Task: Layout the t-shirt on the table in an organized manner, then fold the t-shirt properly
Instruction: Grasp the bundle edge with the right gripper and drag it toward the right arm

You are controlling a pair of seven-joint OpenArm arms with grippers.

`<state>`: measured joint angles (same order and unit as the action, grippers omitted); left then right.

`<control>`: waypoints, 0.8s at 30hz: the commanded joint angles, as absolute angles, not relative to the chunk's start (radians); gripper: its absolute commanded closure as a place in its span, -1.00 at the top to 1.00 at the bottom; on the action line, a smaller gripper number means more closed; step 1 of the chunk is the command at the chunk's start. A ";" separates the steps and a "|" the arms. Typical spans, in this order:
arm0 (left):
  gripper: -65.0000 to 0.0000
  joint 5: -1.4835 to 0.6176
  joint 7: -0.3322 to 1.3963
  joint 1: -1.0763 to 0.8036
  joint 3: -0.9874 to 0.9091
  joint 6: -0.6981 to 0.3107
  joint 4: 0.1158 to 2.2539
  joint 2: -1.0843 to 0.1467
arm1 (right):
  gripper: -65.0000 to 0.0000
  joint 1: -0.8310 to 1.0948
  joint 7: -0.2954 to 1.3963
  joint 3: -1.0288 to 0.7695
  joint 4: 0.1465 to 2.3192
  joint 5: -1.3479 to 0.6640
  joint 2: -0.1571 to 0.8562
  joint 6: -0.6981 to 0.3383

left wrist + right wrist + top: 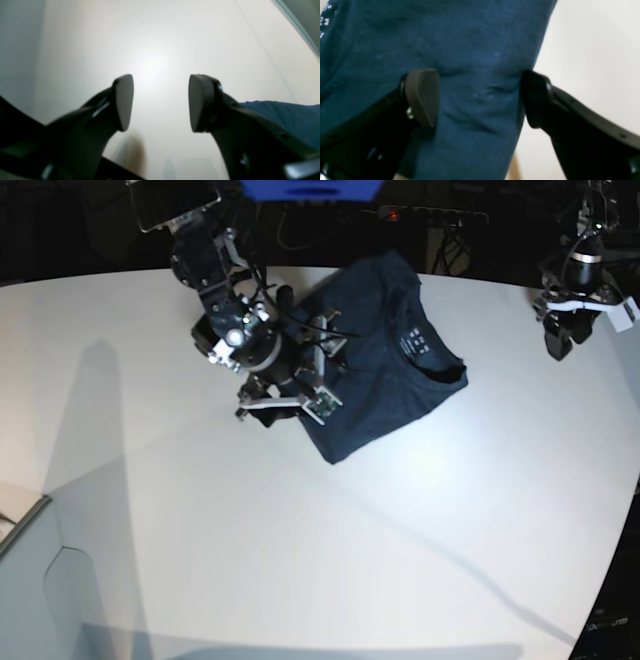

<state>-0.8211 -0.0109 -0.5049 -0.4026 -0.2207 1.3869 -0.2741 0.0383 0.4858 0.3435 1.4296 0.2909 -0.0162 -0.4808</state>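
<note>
The dark navy t-shirt [385,360] lies as a compact folded shape on the white table [300,520], near the back centre, with its neck label facing up. My right gripper [480,98] hangs open just over the shirt's left edge. Wrinkled cloth [475,62] lies under its spread fingers, and nothing is pinched. In the base view this gripper [297,390] sits at the shirt's left side. My left gripper [161,102] is open over bare table, with a strip of the t-shirt [287,117] to its right. It [558,345] hovers at the far right, well apart from the shirt.
A pale grey box corner [40,570] stands at the front left. The table's curved edge [615,560] runs down the right side. Cables and a power strip [430,215] lie behind the table. A blue object [310,188] sits at the top.
</note>
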 commanded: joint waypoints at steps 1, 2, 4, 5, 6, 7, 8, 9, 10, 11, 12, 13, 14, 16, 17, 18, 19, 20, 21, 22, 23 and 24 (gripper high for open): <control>0.04 -0.831 -0.038 -0.510 -0.410 -0.232 1.399 -0.286 | 0.43 0.016 0.470 0.343 1.432 0.285 -0.021 -0.479; 0.04 -0.831 -0.038 -0.509 -0.410 -0.232 1.399 -0.286 | 0.37 0.013 0.470 0.344 1.423 0.285 -0.021 -0.479; 0.04 -0.831 -0.038 -0.509 -0.410 -0.232 1.399 -0.286 | 0.23 0.012 0.470 0.346 1.414 0.285 -0.021 -0.479; 0.04 -0.831 -0.038 -0.509 -0.410 -0.232 1.399 -0.286 | 0.14 0.012 0.470 0.346 1.415 0.285 -0.021 -0.479; 0.04 -0.831 -0.038 -0.509 -0.410 -0.232 1.399 -0.286 | 0.05 0.012 0.470 0.346 1.420 0.285 -0.021 -0.479; 0.04 -0.831 -0.038 -0.509 -0.410 -0.232 1.399 -0.286 | -0.05 0.010 0.470 0.346 1.422 0.285 -0.021 -0.479; 0.04 -0.831 -0.038 -0.509 -0.410 -0.232 1.399 -0.286 | -0.15 0.010 0.470 0.344 1.422 0.285 -0.021 -0.479; 0.04 -0.831 -0.038 -0.509 -0.410 -0.232 1.399 -0.286 | -0.26 0.008 0.470 0.343 1.422 0.285 -0.019 -0.479; 0.04 -0.831 -0.038 -0.509 -0.410 -0.232 1.399 -0.286 | -0.37 0.004 0.470 0.343 1.422 0.285 -0.019 -0.479; 0.04 -0.831 -0.038 -0.507 -0.410 -0.232 1.399 -0.286 | -0.51 -0.002 0.472 0.341 1.422 0.285 -0.018 -0.479; 0.04 -0.831 -0.038 -0.507 -0.410 -0.232 1.399 -0.286 | -0.64 -0.004 0.472 0.341 1.422 0.285 -0.018 -0.479; 0.04 -0.831 -0.038 -0.507 -0.410 -0.232 1.399 -0.286 | -0.74 -0.004 0.472 0.340 1.422 0.285 -0.018 -0.479; 0.04 -0.831 -0.038 -0.507 -0.410 -0.232 1.399 -0.286 | -0.83 -0.004 0.472 0.340 1.431 0.286 -0.018 -0.479; 0.04 -0.831 -0.038 -0.503 -0.410 -0.232 1.399 -0.286 | -0.97 0.004 0.475 0.323 1.463 0.286 -0.018 -0.479; 0.04 -0.831 -0.038 -0.496 -0.410 -0.232 1.399 -0.286 | -1.00 0.005 0.475 0.315 1.484 0.286 -0.018 -0.479; 0.04 -0.831 -0.038 -0.493 -0.410 -0.232 1.399 -0.286 | -1.00 0.007 0.475 0.309 1.503 0.286 -0.018 -0.479; 0.04 -0.831 -0.038 -0.493 -0.409 -0.232 1.399 -0.286 | -1.00 0.007 0.475 0.309 1.517 0.286 -0.018 -0.479; 0.04 -0.831 -0.038 -0.493 -0.407 -0.232 1.399 -0.286 | -1.00 0.007 0.476 0.309 1.526 0.286 -0.018 -0.479; 0.04 -0.831 -0.038 -0.493 -0.407 -0.232 1.399 -0.286 | -1.00 0.007 0.476 0.306 1.531 0.286 -0.016 -0.479; 0.04 -0.831 -0.038 -0.493 -0.406 -0.232 1.399 -0.286 | -1.00 0.007 0.476 0.294 1.531 0.286 -0.016 -0.479; 0.04 -0.831 -0.038 -0.493 -0.406 -0.231 1.399 -0.286 | -1.00 0.007 0.476 0.278 1.532 0.286 -0.016 -0.479; 0.04 -0.831 -0.038 -0.493 -0.404 -0.231 1.399 -0.286 | -1.00 0.007 0.476 0.263 1.532 0.286 -0.016 -0.479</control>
<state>-0.8215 -0.0116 -0.4900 -0.4023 -0.2203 1.3865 -0.2737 0.0212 0.4984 0.2668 1.5093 0.2893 -0.0158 -0.4808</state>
